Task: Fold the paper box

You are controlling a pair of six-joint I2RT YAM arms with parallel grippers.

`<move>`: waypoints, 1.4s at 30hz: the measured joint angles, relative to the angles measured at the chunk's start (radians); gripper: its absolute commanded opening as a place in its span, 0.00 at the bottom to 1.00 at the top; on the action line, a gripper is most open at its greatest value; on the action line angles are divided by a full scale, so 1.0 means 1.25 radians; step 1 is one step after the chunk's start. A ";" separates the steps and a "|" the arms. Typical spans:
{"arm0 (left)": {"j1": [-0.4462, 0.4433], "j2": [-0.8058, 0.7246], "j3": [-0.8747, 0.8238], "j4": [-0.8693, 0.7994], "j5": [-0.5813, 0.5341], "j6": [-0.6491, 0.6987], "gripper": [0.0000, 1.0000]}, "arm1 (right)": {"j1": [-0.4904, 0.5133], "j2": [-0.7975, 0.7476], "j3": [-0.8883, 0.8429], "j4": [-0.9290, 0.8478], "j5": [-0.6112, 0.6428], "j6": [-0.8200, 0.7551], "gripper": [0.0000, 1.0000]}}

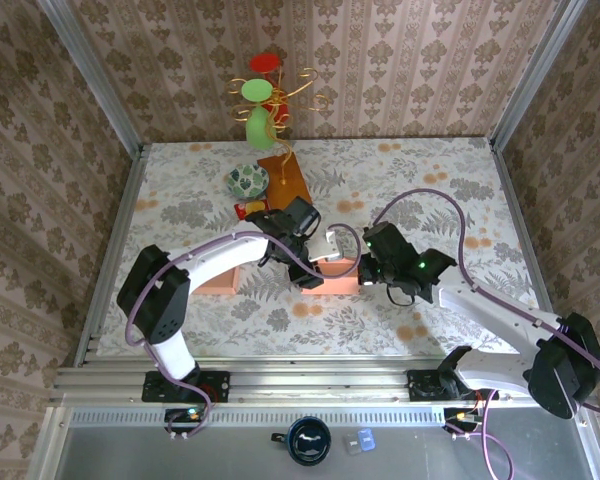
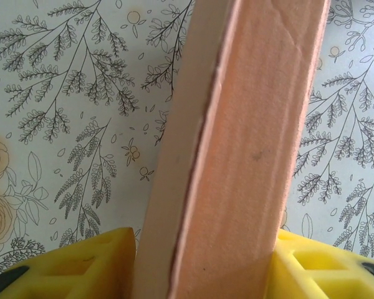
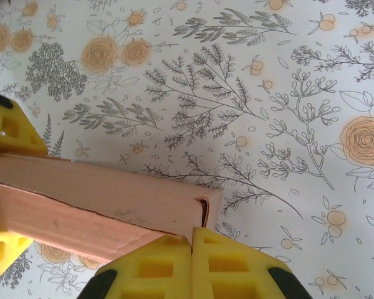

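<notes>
The pink paper box (image 1: 217, 280) lies long and flat across the middle of the table. My left gripper (image 1: 315, 245) is at its left end. In the left wrist view the box wall (image 2: 249, 156) stands between the yellow fingers (image 2: 93, 265), which touch it on both sides, with a double layer showing along one edge. My right gripper (image 1: 365, 268) is shut at the box's right end. Its fingertips (image 3: 168, 261) press together against the box's end corner (image 3: 199, 208), where a small gap in the fold shows.
A green vase with wire ornaments (image 1: 260, 125), a brown wooden board (image 1: 288, 178), a patterned bowl (image 1: 248, 180) and a small red-yellow item (image 1: 248, 210) stand behind the box. Papered walls close in the table. A dark mug (image 1: 308, 440) sits below the front rail.
</notes>
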 measured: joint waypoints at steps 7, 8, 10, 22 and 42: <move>-0.011 -0.001 -0.001 0.001 -0.009 -0.006 0.50 | 0.014 0.000 -0.001 0.000 0.027 0.066 0.00; -0.011 -0.001 -0.001 0.001 -0.010 -0.009 0.50 | 0.018 0.000 -0.001 0.000 0.031 0.074 0.00; -0.014 -0.001 -0.001 0.001 -0.013 -0.012 0.51 | 0.030 0.000 -0.001 -0.002 0.050 0.088 0.00; -0.008 -0.042 -0.054 0.063 -0.021 -0.070 0.59 | 0.090 -0.021 -0.053 0.051 0.149 0.118 0.00; 0.065 -0.352 -0.201 0.210 -0.107 -0.231 1.00 | 0.128 0.013 -0.033 0.044 0.212 0.147 0.00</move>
